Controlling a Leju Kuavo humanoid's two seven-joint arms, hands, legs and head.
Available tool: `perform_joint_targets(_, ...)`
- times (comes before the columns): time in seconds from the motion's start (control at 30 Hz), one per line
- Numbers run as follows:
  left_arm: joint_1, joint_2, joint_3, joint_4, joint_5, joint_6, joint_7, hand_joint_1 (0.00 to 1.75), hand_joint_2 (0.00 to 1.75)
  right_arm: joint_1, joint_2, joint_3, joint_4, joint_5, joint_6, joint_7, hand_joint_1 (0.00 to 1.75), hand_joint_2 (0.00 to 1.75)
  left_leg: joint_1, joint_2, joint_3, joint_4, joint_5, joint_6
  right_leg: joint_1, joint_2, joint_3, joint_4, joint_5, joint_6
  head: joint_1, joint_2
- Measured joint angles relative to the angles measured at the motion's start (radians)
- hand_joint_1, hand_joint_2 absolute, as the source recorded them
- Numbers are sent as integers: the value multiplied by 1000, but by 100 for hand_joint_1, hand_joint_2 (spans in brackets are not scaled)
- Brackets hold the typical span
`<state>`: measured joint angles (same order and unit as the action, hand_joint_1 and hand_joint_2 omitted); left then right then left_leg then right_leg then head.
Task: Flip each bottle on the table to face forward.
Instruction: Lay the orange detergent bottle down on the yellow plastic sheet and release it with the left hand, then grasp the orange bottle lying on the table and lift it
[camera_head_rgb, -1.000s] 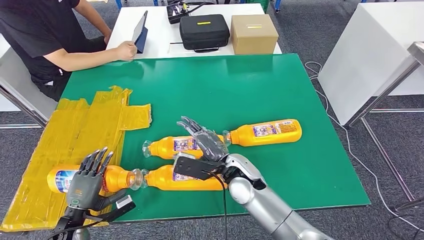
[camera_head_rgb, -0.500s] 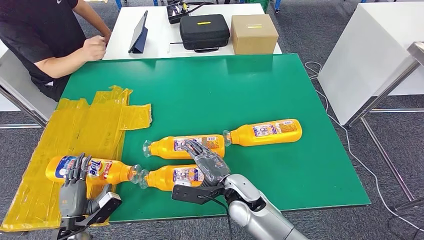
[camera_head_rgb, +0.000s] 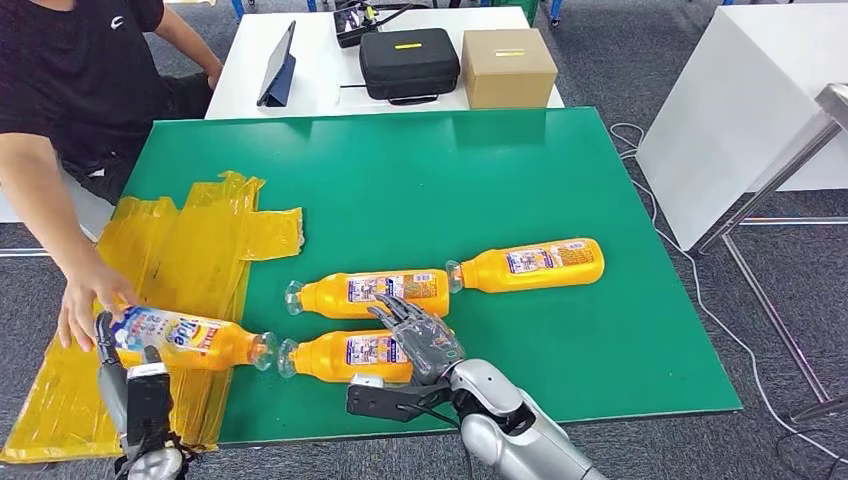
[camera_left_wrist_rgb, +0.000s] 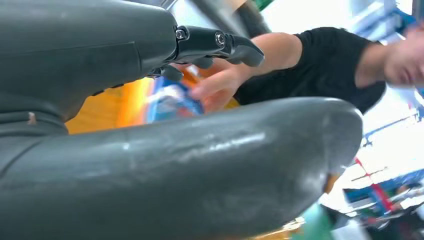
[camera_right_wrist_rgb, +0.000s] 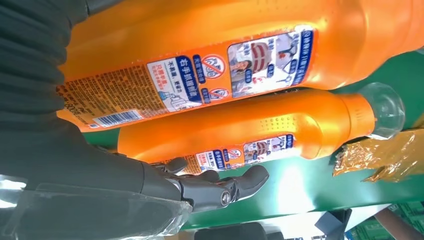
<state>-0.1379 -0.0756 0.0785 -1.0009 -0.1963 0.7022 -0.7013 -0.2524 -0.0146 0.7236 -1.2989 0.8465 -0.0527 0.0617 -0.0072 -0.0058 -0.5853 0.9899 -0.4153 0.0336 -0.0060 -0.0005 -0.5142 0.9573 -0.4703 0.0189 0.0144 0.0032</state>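
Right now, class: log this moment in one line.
left hand: open | right hand: open, over orange plastic bottle | person's hand: on leftmost bottle

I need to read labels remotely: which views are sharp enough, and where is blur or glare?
Head view: sharp and evenly lit, bottles clear. Right wrist view: label print crisp, with bright glare on the green mat. Left wrist view: blurred, the person's hand smeared, background washed out, left hand dark.

We take this for a robotics lab or test room: grey carpet floor (camera_head_rgb: 690, 40), white worktables (camera_head_rgb: 740, 90), a green mat-covered table (camera_head_rgb: 480, 170), and a black equipment case (camera_head_rgb: 408, 62).
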Motion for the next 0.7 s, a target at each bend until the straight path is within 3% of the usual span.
perform_joint_targets(0.13,10,15,-72,-61,65,-20,0,0,0,0,3,0,1,22,0,24,0,175,0,0,0,0,0,0,0,0,0,0,0,0,0,0)
perform_joint_targets(0.3,52,1,-105,-297,245,-111,-1,0,0,0,8,-2,33,110,-20,120,0,175,0,0,0,0,0,0,-1,0,0,0,0,0,0,0)
perform_joint_targets(0.5,111,-28,-116,-522,279,-156,-1,0,0,15,19,-22,116,193,-29,198,0,175,-1,1,1,0,-1,0,-1,1,1,0,0,0,0,0)
perform_joint_targets(0.7,145,-40,-118,-618,283,-166,-1,0,0,12,31,-34,149,207,-27,207,0,175,0,1,9,-1,-3,-2,0,1,-1,-1,-2,-1,0,0)
